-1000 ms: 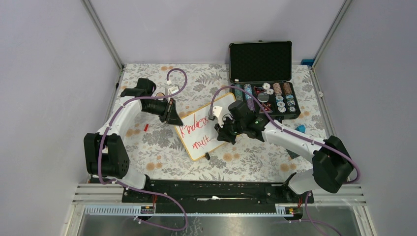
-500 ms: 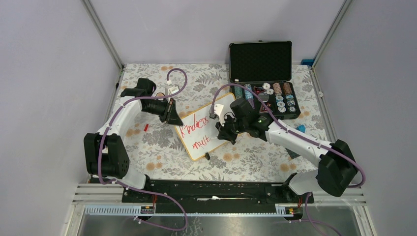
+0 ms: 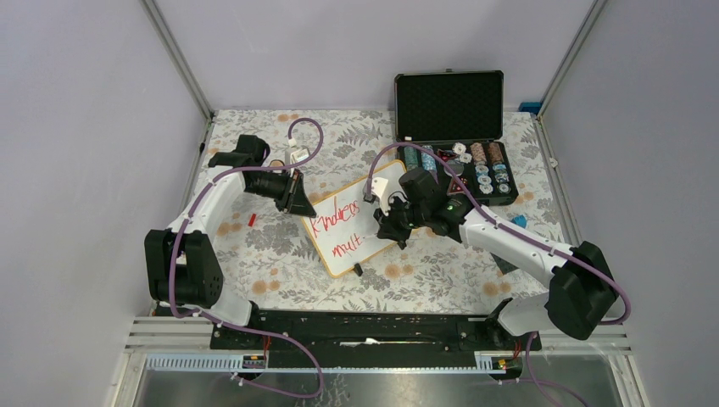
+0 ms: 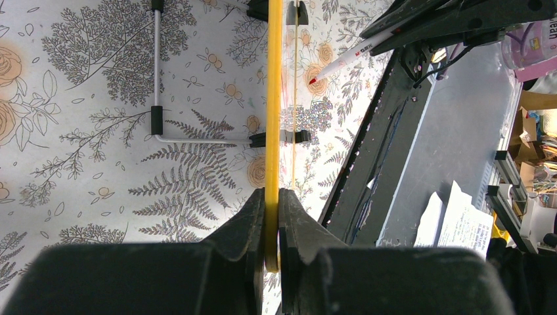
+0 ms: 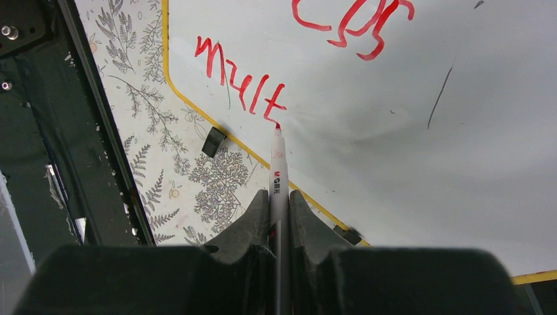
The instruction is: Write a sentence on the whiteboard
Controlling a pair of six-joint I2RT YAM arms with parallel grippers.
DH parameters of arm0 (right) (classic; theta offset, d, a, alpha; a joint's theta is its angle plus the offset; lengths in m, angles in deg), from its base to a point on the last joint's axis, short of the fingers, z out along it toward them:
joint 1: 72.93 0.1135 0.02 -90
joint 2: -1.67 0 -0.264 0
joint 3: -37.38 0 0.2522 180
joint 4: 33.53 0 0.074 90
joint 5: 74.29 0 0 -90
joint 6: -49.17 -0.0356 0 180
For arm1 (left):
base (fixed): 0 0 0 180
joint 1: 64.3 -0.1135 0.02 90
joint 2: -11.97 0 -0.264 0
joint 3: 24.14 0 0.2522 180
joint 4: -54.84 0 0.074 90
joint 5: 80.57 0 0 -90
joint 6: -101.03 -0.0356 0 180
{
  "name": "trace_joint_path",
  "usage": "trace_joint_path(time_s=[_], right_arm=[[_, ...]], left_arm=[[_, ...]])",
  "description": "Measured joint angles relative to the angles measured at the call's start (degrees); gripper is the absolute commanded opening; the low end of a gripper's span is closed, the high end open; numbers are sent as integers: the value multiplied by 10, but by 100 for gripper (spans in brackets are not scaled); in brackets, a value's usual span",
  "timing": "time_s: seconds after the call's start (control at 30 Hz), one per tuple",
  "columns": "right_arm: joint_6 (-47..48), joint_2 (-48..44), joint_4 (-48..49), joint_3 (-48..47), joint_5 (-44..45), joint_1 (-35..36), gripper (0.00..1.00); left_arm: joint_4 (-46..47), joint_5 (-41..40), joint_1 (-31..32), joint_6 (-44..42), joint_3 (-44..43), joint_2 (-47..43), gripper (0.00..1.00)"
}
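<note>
Right arm (image 3: 509, 237) is what changed: over the last second its elbow and big shoulder link swung out toward the right side of the table (image 3: 254, 254), and the wrist slid a touch rightward along the lower line of writing. Left arm (image 3: 208, 199) looks parked exactly where it was, and the whiteboard (image 3: 348, 261) hasn't budged either.

Pose-wise, the right arm reaches in low from the right, forearm angled toward the board and wrist tipped down over its near-right part. The left arm arcs up along the left side and bends back in to the board's far-left corner.

The board sits mid-table, turned diagonally, just in front of the open black case (image 3: 454, 110).

Left gripper (image 4: 272, 197) is pinched tight on the board's yellow rim, seen edge-on from its wrist cam. Right gripper (image 5: 279, 197) is clamped around a white marker (image 5: 278, 164), whose red tip touches the board right after the last letter.

The sentence (image 5: 243, 85) so far: a top line that's roughly "Kindness", and under it "mult" in red.
</note>
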Motion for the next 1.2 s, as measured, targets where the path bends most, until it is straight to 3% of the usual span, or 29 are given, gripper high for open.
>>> trace_joint_path(time_s=[1.2], right_arm=[[-1, 27, 23, -4, 5, -20, 0]], left_arm=[[0, -4, 3, 1, -3, 0, 0]])
